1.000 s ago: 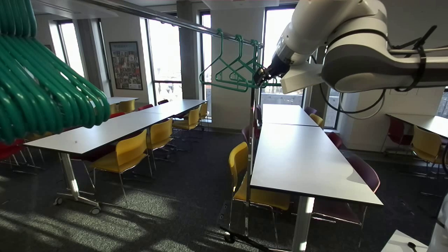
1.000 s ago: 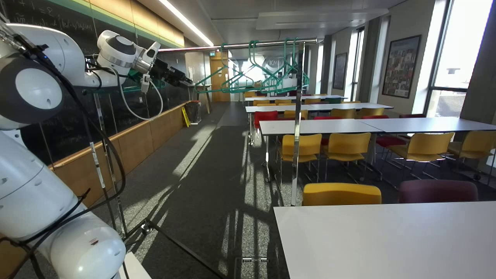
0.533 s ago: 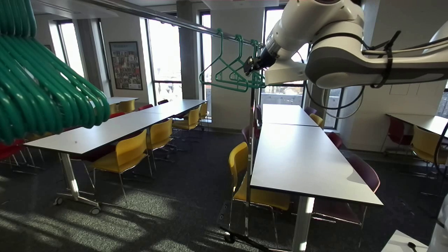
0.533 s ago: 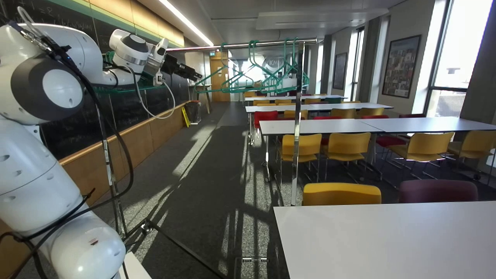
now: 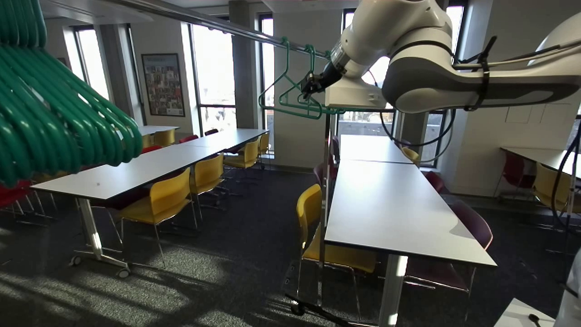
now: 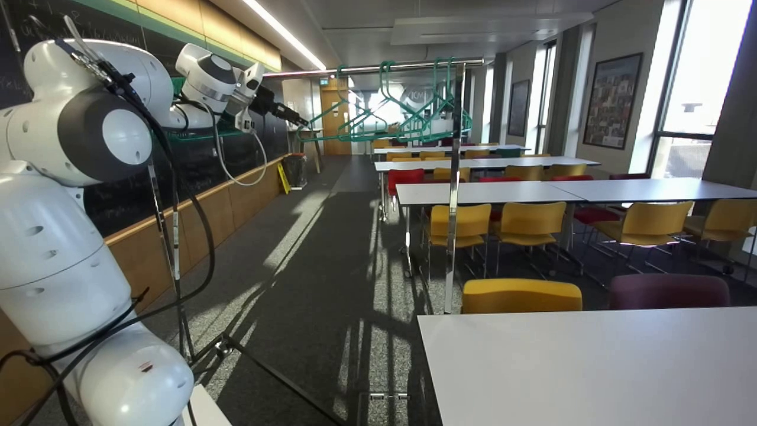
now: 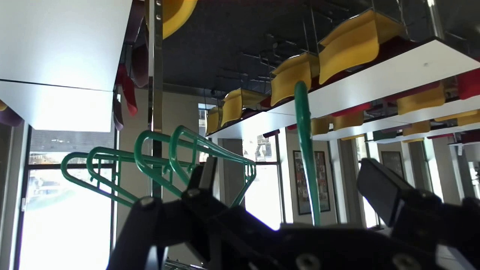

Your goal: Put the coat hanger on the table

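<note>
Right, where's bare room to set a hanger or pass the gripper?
Set down: the nearer white table, between the yellow chair and the purple chair. Passing: likely under the rail, between the thick green bunch and the loose hangers. Crowded: around the open gripper, one hanger between its fingers, others alongside.
</note>
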### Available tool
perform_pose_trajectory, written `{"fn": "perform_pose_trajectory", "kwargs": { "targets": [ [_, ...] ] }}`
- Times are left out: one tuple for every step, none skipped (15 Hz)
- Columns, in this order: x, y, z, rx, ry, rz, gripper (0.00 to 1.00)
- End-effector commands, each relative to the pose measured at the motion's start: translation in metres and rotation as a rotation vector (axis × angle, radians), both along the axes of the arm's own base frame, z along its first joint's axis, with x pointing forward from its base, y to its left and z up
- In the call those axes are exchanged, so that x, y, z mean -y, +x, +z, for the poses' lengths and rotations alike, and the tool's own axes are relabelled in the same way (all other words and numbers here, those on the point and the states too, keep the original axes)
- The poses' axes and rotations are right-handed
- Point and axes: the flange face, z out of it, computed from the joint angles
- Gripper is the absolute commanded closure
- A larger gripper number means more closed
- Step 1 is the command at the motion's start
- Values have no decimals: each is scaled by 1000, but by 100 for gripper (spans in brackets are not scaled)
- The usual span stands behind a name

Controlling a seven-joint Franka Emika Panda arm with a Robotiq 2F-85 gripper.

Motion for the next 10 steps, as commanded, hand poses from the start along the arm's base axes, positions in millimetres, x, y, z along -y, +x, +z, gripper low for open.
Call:
{"fn": "perform_pose_trajectory", "kwargs": {
  "targets": [
    [-6, 2, 14, 15, 36, 20, 0],
    [-6, 3, 14, 15, 38, 22, 0],
    [-7, 3, 14, 12, 41, 23, 0],
    [-7, 4, 12, 7, 46, 25, 0],
    [-7, 4, 12, 4, 47, 25, 0],
    [-7, 5, 11, 2, 47, 25, 0],
    [-7, 5, 10, 0, 48, 25, 0],
    [-7, 6, 10, -4, 50, 25, 0],
    [-7, 6, 9, -10, 53, 24, 0],
    [-7, 7, 7, -13, 53, 24, 0]
  ]
}}
